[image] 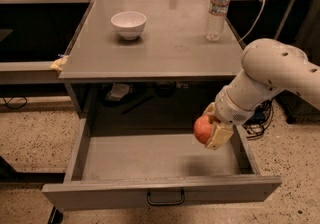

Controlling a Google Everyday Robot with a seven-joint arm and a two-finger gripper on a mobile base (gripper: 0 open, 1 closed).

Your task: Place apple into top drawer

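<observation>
Grey table (170, 43) on a speckled floor (35, 133), one white bowl (128, 23) and one water bottle (218, 10) on top, top drawer (160, 188) pulled open, gripper (210, 130) grasping one apple (203, 128) above the drawer's right side

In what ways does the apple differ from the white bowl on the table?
The apple is red-orange; the white bowl is white. The apple is held in the tool above the right side of the open top drawer; the white bowl rests on the table. The apple looks slightly smaller than the white bowl. Both are round.
</observation>
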